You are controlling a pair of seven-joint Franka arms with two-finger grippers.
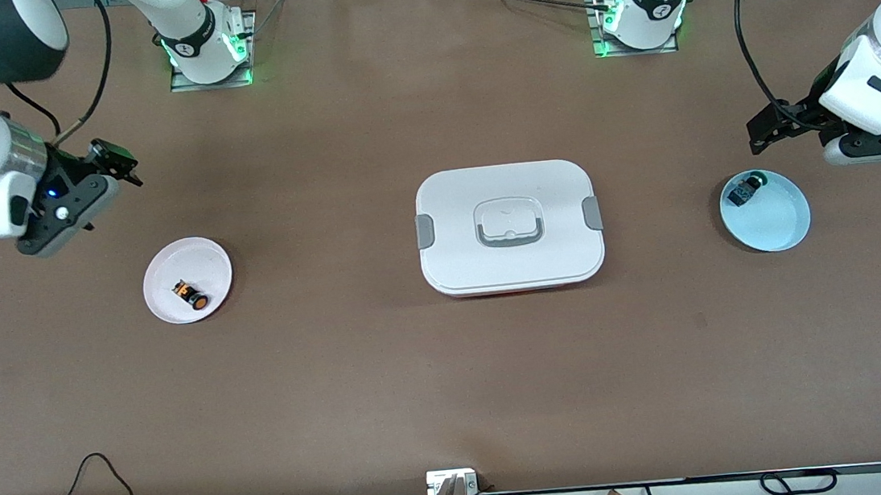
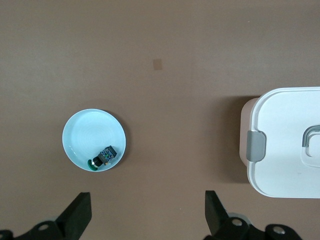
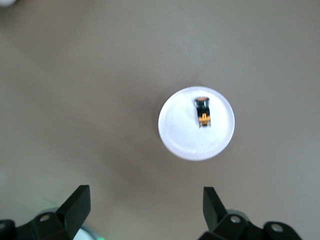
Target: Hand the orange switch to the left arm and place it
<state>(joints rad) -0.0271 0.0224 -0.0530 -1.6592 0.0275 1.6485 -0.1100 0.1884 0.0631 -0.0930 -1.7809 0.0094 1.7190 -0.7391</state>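
Right gripper (image 1: 117, 167) released, over bare table by pink plate (image 1: 171, 306) | orange switch (image 1: 191, 294) lies on that plate, toward front camera from it, right arm nearer | box (image 1: 510, 226) mid-table | left gripper (image 1: 788, 125) released above blue plate (image 1: 779, 235) | two switches, one box, two plates

The brown table (image 1: 453, 376) carries a pink plate (image 1: 171, 302), the box (image 1: 513, 265) and a blue plate (image 1: 778, 231).

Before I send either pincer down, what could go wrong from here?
1. The orange switch is tiny and lies on its side in the pink plate; the open right pincer may nudge it away.
2. The box sits mid-table, on the handover path.
3. A green-capped switch is a lookalike.
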